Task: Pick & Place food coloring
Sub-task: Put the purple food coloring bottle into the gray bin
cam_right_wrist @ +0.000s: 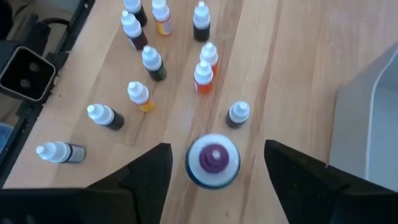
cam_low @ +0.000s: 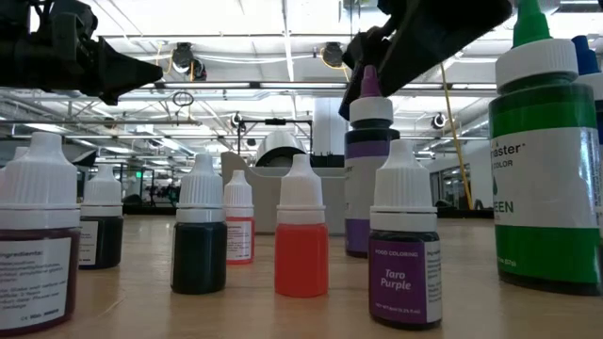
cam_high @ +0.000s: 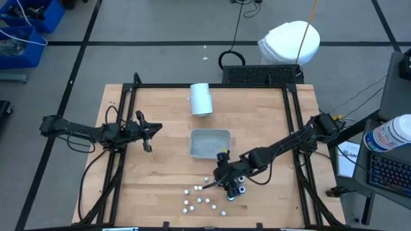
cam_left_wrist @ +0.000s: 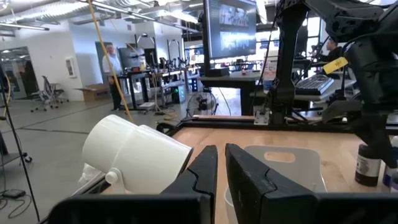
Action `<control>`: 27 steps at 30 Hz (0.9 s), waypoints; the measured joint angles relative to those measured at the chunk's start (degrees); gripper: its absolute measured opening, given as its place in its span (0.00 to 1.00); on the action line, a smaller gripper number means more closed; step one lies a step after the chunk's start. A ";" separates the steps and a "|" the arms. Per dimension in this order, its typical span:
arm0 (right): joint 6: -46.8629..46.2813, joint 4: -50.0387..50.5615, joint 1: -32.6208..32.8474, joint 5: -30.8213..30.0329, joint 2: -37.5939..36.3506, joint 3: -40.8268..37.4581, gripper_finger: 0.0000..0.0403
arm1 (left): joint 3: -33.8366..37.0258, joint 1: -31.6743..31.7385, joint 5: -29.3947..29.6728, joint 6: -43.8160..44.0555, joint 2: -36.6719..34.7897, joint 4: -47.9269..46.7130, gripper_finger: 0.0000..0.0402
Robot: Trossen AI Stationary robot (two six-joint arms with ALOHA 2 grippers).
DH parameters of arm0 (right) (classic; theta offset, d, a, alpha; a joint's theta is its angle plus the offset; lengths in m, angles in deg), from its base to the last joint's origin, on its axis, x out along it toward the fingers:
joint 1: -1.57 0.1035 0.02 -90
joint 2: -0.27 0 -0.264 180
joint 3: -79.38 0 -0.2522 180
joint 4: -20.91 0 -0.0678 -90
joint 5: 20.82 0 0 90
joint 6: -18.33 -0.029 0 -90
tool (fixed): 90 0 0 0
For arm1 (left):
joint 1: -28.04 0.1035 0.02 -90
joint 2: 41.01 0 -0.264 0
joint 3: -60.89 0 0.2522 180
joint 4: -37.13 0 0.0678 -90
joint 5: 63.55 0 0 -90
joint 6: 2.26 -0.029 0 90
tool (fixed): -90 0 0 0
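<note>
The high view looks straight down on the whole surface (cam_high: 160,173). The low view sits at surface height, very near the bottles (cam_low: 301,231), facing the room. The right wrist view looks down on those bottles; the left wrist view faces level across, perhaps towards the same cluster.

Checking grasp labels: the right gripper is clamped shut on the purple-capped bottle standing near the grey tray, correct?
Not quite. The right gripper is open, its fingers apart on either side of the purple-capped bottle, not touching it; the right wrist view shows this. The bottle does stand upright near the grey tray.
</note>
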 joint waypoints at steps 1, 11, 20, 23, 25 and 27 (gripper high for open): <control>0.01 -0.55 0.02 0.00 0.00 0.00 0.59 | -0.01 0.00 0.00 0.00 0.00 0.00 0.10; 1.06 -1.46 0.00 0.15 3.65 0.00 0.55 | -0.01 0.01 -0.01 0.00 -0.01 0.03 0.10; 1.45 -1.12 0.00 0.91 3.65 0.00 0.44 | 0.00 -0.01 -0.02 0.00 -0.02 0.05 0.10; 1.43 -1.10 -0.11 1.55 3.59 0.02 0.36 | -0.01 0.00 -0.02 0.00 -0.02 0.05 0.10; 1.45 -1.44 -0.13 1.49 3.54 0.11 0.30 | 0.01 -0.01 -0.02 0.00 0.00 0.03 0.10; 1.45 -1.41 -0.13 1.48 3.54 0.11 0.28 | -0.01 -0.01 -0.02 0.00 -0.01 0.05 0.10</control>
